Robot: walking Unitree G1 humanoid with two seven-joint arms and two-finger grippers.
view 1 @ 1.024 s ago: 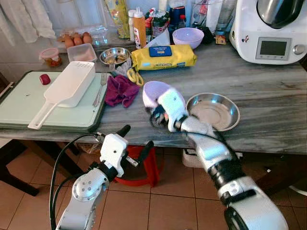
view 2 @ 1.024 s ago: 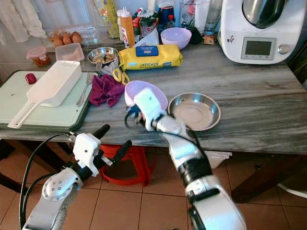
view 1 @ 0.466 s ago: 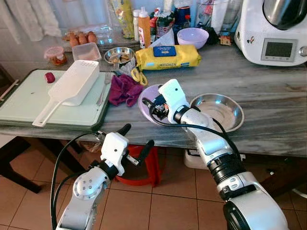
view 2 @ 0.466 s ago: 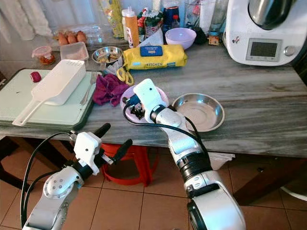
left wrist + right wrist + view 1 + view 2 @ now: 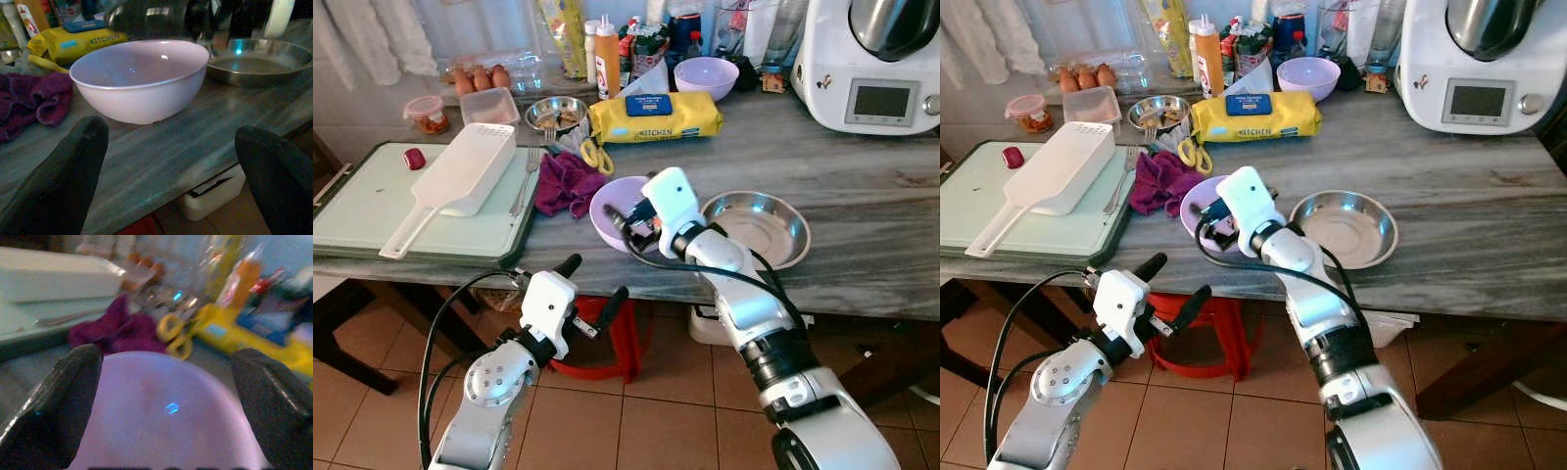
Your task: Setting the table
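Bowl (image 5: 619, 211) placed on table (image 5: 862, 166) between cloth (image 5: 565, 182) at left and metal dish (image 5: 759, 225) at right; wipes pack (image 5: 653, 116) behind.

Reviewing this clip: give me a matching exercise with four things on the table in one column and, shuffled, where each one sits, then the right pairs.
Things:
1. purple cloth
2. steel plate
3. white colander
4. yellow wipes pack

Places:
A. on the green cutting board
B. behind the lilac bowl, towards the bottles
C. on the robot's right of the lilac bowl, near the table's front edge
D. between the cutting board and the lilac bowl

Pairs: 1-D, 2-C, 3-A, 4-B
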